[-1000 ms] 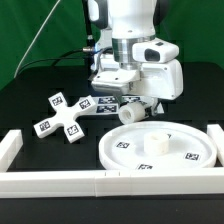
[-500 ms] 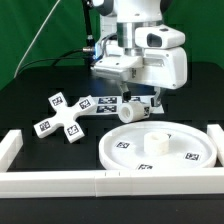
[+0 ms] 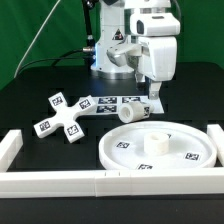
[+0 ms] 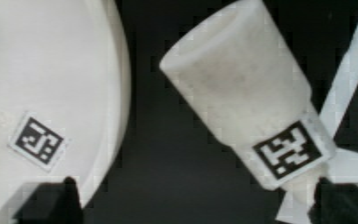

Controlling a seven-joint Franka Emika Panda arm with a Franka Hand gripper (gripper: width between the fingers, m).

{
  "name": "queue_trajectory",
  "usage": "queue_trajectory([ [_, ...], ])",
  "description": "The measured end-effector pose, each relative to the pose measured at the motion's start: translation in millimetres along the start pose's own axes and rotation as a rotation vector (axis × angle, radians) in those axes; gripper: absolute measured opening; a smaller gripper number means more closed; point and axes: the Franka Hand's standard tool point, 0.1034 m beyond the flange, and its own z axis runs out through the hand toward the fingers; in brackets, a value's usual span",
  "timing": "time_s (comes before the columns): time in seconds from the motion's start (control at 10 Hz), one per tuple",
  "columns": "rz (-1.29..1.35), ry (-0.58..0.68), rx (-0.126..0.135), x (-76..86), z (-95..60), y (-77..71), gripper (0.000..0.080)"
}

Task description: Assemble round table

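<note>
Exterior view, from its left to its right: the white plastic cross-shaped base (image 3: 62, 114) with black-and-white square tags lies flat on the black worktop (image 3: 35, 85), untouched and well apart from the arm. Next, the marker board (image 3: 105, 102) lies flat. Just beside it, the short white cylindrical leg (image 3: 132, 115) lies on its side, close behind the rim of the large white rimmed round disc (image 3: 165, 150); the wrist view shows a dark gap between the leg (image 4: 243, 95) and the disc (image 4: 43, 90). The pincer (image 3: 154, 96) hangs above the leg, its jaws spread wide and empty, with both dark fingertips (image 4: 51, 203) visible in the wrist view. The long white rail frame (image 3: 100, 181) borders the front. Judged step: picking up the leg, grasp not yet made. The next move calls for a descent that straddles the leg without catching the disc rim or the marker board.
</note>
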Motion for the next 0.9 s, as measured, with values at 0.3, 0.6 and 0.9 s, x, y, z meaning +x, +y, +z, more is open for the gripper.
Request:
queue_trajectory([
  [0.3, 0.344, 0.009, -0.002, 20.0, -0.2, 1.2, 0.0649],
  [0.6, 0.564, 0.019, 0.005, 19.9, -0.2, 2.5, 0.0649],
  [0.9, 1.042, -0.002, 0.068, -1.0, -12.1, 15.2, 0.0649],
])
